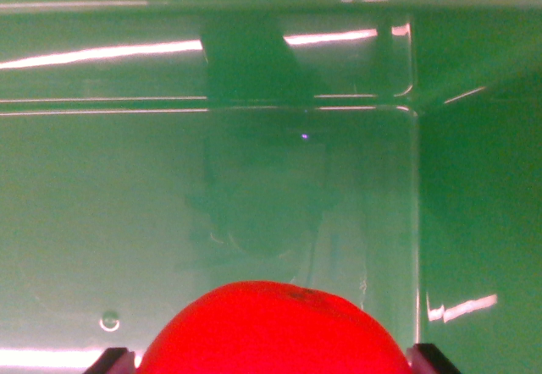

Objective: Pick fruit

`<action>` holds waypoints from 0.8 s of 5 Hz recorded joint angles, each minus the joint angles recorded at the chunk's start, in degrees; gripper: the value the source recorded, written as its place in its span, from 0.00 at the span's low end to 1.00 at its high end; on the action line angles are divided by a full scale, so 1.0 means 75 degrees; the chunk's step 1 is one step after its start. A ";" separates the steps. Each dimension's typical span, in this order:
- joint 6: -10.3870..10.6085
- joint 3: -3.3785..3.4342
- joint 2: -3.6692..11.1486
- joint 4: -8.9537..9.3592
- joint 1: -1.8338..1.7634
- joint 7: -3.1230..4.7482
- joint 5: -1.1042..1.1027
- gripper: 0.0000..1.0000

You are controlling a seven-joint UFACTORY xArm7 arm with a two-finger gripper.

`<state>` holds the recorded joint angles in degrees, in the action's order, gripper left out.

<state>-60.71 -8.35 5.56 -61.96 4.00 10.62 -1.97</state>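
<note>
- A round, glossy red-orange fruit (pixel 275 330) is held between the dark tips of the gripper (pixel 273 359), pressed at either flank.
- It is kept above the shiny green plastic bin (pixel 127 188), presumably for release there.

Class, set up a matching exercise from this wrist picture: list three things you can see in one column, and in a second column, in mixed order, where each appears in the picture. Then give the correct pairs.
Column one:
1. round red fruit
2. dark gripper fingertips
3. glossy green plastic bin

Column two:
A. fills the picture behind everything else, with a corner at the wrist view's upper right
B. bottom centre
C. the two bottom corners beside the fruit

Pairs: 1-B, 2-C, 3-A
</note>
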 joint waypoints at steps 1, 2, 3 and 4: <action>0.0000 0.0000 0.0000 0.0000 0.0000 0.0000 0.0000 1.00; -0.0359 -0.0005 -0.0180 -0.0181 -0.0011 -0.0007 -0.0024 1.00; -0.0359 -0.0005 -0.0180 -0.0181 -0.0011 -0.0007 -0.0024 1.00; -0.0692 -0.0010 -0.0346 -0.0348 -0.0021 -0.0014 -0.0046 1.00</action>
<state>-65.90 -8.42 2.96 -64.57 3.84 10.51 -2.31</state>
